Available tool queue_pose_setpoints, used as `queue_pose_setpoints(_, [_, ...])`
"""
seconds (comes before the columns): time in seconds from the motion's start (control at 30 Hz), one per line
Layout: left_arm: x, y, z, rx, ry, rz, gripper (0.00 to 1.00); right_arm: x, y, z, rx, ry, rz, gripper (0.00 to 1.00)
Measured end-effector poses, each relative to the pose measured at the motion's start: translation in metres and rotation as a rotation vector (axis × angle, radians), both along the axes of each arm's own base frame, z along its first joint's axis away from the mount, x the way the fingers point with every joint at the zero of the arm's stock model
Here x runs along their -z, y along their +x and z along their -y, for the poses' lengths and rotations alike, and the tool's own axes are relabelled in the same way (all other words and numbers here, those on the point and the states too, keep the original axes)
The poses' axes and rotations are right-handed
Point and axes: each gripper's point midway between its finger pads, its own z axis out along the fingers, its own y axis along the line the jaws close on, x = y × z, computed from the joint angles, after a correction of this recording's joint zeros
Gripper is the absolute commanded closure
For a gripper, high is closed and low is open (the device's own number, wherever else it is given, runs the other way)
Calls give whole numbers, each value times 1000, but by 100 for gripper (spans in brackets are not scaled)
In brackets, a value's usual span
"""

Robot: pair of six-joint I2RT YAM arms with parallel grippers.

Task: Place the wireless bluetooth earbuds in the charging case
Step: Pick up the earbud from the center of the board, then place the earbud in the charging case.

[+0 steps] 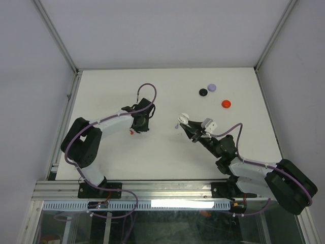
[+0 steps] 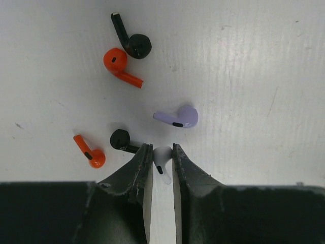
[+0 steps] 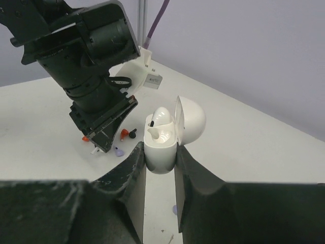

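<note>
On my left wrist feed I count six earbuds. Two are black: the upper black earbud (image 2: 133,43) and the lower black earbud (image 2: 120,139). Two are red: the upper red earbud (image 2: 118,62) and the lower red earbud (image 2: 91,153). There is one pale purple earbud (image 2: 180,117) and one white earbud (image 2: 162,158). My right wrist feed gives one white charging case (image 3: 161,152), with one seated white bud (image 3: 154,131) in it. From overhead I count three round discs on the tabletop (image 1: 152,157): one black disc (image 1: 203,92), one purple disc (image 1: 212,87) and one red disc (image 1: 226,103).
</note>
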Motion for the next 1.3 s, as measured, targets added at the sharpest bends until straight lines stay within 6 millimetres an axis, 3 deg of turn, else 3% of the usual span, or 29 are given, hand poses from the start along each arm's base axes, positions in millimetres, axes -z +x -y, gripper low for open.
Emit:
queue_pose_setpoints(0.17, [-28,8,8,8,-80,104,93,2,0,-6,-23,-19,0,100])
queue_pose_setpoints(0.43, [-112,12,37,98,-278,400,94,-8,5,-18,-55,-25,12,100])
queue_pose_setpoints(0.83, [-218,-15,84,296,-480,763,94,-20,12,-35,-97,6,-7,100])
queue_pose_setpoints(1.07, [-260,-35,101,392,-563,924,94,-24,10,-42,-119,39,-32,100])
queue_pose_setpoints(1.3, [-274,-54,121,498,-591,1025,93,-25,8,-43,-132,68,-62,100])
